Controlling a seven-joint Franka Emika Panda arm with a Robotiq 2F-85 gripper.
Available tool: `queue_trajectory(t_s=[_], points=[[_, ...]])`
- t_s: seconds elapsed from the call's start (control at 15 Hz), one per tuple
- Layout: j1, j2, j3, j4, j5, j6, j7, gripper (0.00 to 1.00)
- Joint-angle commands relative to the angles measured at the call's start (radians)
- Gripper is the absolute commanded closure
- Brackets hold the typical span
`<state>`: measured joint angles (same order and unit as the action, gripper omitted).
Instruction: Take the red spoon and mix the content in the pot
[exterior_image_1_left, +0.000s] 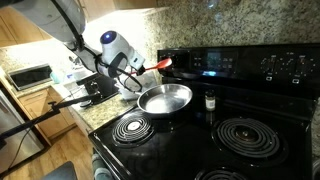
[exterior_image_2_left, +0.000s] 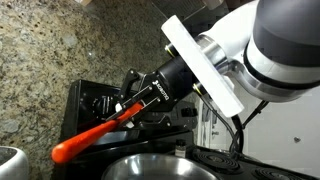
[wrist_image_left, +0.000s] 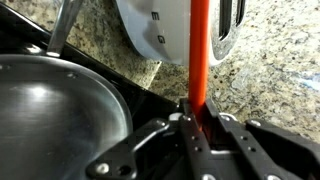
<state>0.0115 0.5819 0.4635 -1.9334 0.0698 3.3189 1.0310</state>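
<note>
End effector (wrist_image_left: 198, 116) clamps red spoon (wrist_image_left: 200, 50)

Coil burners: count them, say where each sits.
3 burners: one in front of the pot, one at the picture's right, one cut by the bottom edge. The pot may hide another.

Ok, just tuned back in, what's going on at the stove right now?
The arm's end effector is shut on the red spoon and holds it in the air. The spoon's free end sticks up toward the control panel, not over the pot, which sits on the stove. The spoon is not yet in the pot, so no mixing has begun.
</note>
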Motion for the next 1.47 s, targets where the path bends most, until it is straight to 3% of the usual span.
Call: queue_trajectory(t_s=[0.0, 0.33, 0.4, 0.47, 0.73, 0.8, 0.87, 1.0, 1.07, 1.2, 1.27, 1.4], points=[[-0.134, 0.009, 0.164, -0.020, -0.001, -0.015, 0.024, 0.96], [-0.351, 0.097, 0.437, -0.039, -0.007, -0.005, 0.019, 0.96], [-0.278, 0.070, 0.355, -0.027, -0.002, -0.004, 0.002, 0.96], [-0.296, 0.078, 0.374, -0.028, -0.005, -0.004, -0.002, 0.84], [-0.287, 0.082, 0.361, -0.028, -0.005, -0.004, -0.002, 0.84], [-0.241, 0.053, 0.318, -0.031, 0.082, 0.013, -0.060, 0.96], [-0.255, 0.062, 0.323, -0.033, 0.026, -0.007, -0.004, 0.96], [-0.410, 0.177, 0.527, -0.012, -0.016, -0.095, -0.033, 0.96], [-0.419, 0.186, 0.542, -0.015, -0.009, -0.113, -0.034, 0.96], [-0.503, 0.264, 0.657, -0.012, -0.012, -0.180, -0.052, 0.96], [-0.479, 0.237, 0.638, -0.017, 0.104, -0.172, -0.124, 0.96], [-0.499, 0.254, 0.662, -0.015, 0.166, -0.186, -0.173, 0.96]])
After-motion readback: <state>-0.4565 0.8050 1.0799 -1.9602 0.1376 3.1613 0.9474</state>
